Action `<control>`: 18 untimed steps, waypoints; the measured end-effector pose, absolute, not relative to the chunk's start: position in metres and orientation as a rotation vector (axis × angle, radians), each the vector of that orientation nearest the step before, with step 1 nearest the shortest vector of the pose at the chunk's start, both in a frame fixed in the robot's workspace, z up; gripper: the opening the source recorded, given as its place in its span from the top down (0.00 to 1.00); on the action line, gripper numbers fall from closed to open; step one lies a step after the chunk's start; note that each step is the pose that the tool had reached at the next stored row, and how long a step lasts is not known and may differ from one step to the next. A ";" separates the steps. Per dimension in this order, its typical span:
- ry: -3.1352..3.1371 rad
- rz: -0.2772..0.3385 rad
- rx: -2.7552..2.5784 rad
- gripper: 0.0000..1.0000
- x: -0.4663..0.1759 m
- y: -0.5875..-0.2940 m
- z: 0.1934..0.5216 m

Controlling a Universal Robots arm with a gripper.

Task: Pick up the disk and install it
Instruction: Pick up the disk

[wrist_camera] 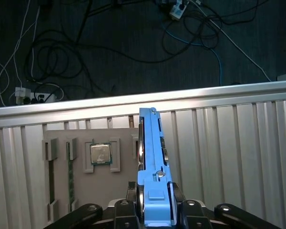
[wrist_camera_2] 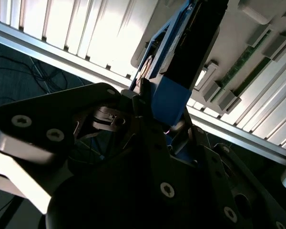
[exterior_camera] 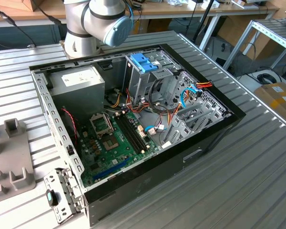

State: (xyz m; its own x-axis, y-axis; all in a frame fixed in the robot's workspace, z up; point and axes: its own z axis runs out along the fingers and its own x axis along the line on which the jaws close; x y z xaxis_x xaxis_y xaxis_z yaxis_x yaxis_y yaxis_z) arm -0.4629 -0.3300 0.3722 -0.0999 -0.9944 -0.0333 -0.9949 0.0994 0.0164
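Tool (wrist_camera: 155, 212) is pinching the disk (wrist_camera: 151, 157) btw its fingers, gripping it edge-on by the blue frame, same grip showing in both wrist views. Disk is hanging over the ribbed surface (wrist_camera: 238, 143), near the grey parts tray (wrist_camera: 100, 186) w/ a cpu chip (wrist_camera: 100, 154) in it, touching nothing but the tool afaict. Imo pick-up is done and this is looking like the carry step, install not done yet. In the exterior view the PC case (exterior_camera: 214, 129) is lying open, drive cage (exterior_camera: 150, 83) sitting under its blue latch (exterior_camera: 144, 62). Next move is calling for a firm pinch and squaring the disk w/ the cage slot, bc cables (exterior_camera: 157, 114) are crowding in there.
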 end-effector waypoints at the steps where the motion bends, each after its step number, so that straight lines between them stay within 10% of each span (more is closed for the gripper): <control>1: 2.319 0.054 -2.098 0.63 -0.463 -0.330 0.373; 18: 2.318 0.056 -2.097 0.63 -0.463 -0.330 0.385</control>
State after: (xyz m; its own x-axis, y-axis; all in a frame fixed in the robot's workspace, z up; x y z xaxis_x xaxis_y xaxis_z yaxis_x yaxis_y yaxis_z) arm -0.4628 -0.3301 0.3846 -0.0999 -0.9944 -0.0350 -0.9949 0.0994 0.0164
